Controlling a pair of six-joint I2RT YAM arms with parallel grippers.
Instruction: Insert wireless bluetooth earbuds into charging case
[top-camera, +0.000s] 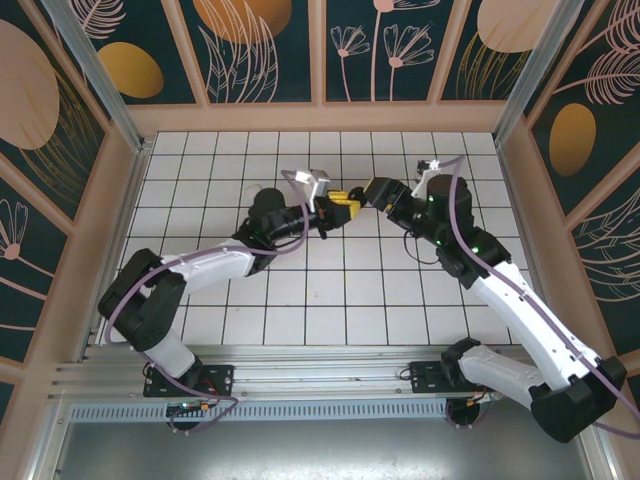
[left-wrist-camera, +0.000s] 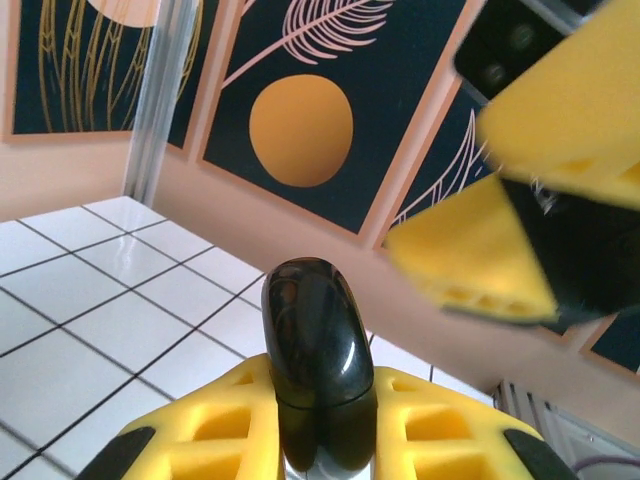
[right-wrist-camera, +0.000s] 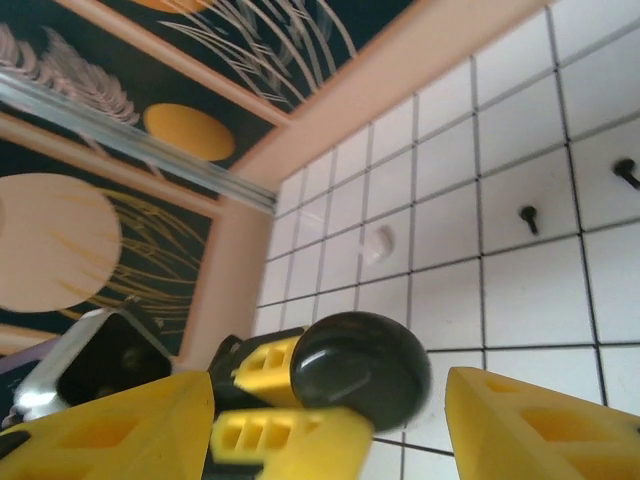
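Left claw (left-wrist-camera: 318, 425) is clenched on the glossy black case (left-wrist-camera: 312, 340) at lower centre, right claw (right-wrist-camera: 330, 388) stands open near it, both earbuds (right-wrist-camera: 528, 214) lie on the tiled surface (right-wrist-camera: 520, 295) at upper right, and a bump between claws could twist the slick case loose.
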